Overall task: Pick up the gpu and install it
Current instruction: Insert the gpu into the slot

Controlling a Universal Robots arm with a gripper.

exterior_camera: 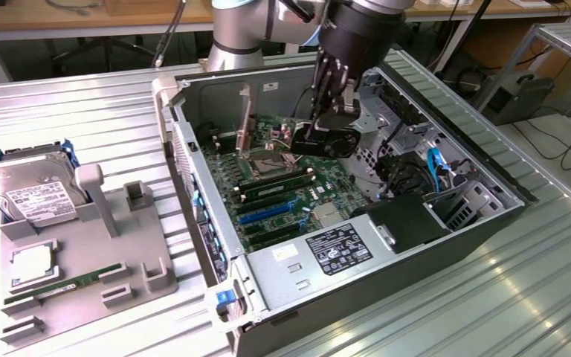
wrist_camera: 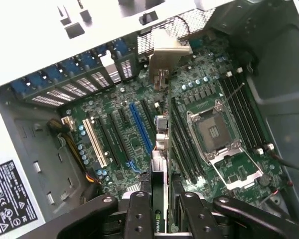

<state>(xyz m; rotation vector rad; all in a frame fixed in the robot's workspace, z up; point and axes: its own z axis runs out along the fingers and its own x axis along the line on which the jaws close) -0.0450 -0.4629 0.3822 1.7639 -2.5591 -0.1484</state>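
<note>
Where the computer case point(exterior_camera: 444, 97) lies open on the table point(exterior_camera: 68, 111), the pincer point(exterior_camera: 327, 123) hangs inside it, upper centre of the exterior view — clamped on the gpu point(exterior_camera: 323, 141), held edge-on over the motherboard point(exterior_camera: 296, 201), silver bracket point(wrist_camera: 167, 52) toward the slotted rear wall point(wrist_camera: 74, 87).

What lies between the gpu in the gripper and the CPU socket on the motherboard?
Black memory slots, beside the gpu, as the wrist view shows.
</note>
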